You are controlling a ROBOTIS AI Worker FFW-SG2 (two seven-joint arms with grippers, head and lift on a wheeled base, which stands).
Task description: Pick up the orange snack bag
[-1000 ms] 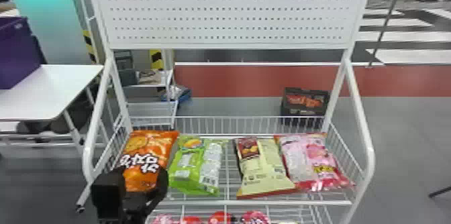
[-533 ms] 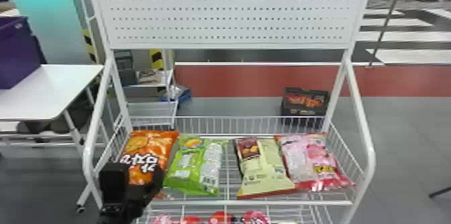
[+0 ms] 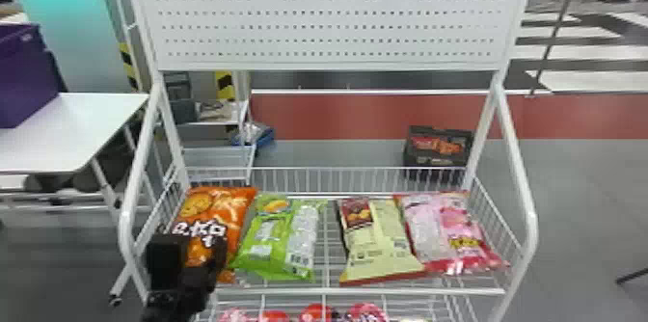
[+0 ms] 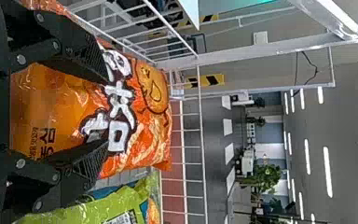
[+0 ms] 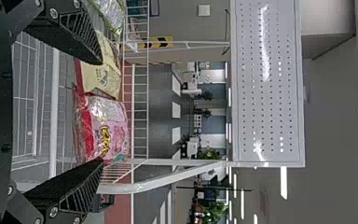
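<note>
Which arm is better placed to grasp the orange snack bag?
Left, I'd judge: the left gripper is closing on the orange snack bag, while the right gripper faces the pink bag at the other end of the wire shelf.

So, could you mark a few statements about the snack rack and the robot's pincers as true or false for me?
1. The orange bag lies at the left end of the row. True.
2. The green bag lies at the right end. False: it is second from the left; the pink bag is at the right end.
3. The left pincer is closing on the orange bag. True.
4. The right pincer is shut. False: its fingers are wide apart.
5. The purple box stands on a white table. True.
</note>
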